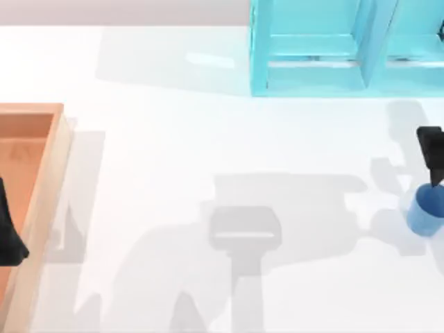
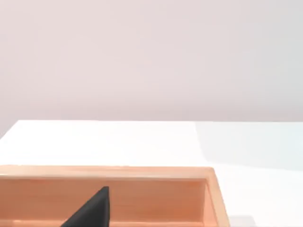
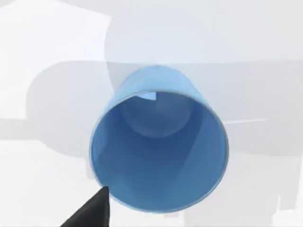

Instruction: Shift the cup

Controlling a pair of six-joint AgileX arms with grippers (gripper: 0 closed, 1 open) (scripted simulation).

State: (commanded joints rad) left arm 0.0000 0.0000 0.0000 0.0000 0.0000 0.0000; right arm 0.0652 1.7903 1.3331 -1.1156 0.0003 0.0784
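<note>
The small blue cup (image 1: 424, 211) stands upright on the white table at the far right edge. In the right wrist view I look down into the cup's (image 3: 158, 146) open mouth and see nothing inside. My right gripper (image 1: 431, 156) hangs just behind and above the cup; its black tip (image 3: 94, 212) shows just outside the cup's rim. My left gripper (image 1: 8, 232) is parked at the far left over the wooden box.
A wooden open box (image 1: 52, 173) lies along the left edge; its wall (image 2: 142, 198) also appears in the left wrist view. A large turquoise shelf unit (image 1: 312, 48) stands at the back right. White tabletop stretches between them.
</note>
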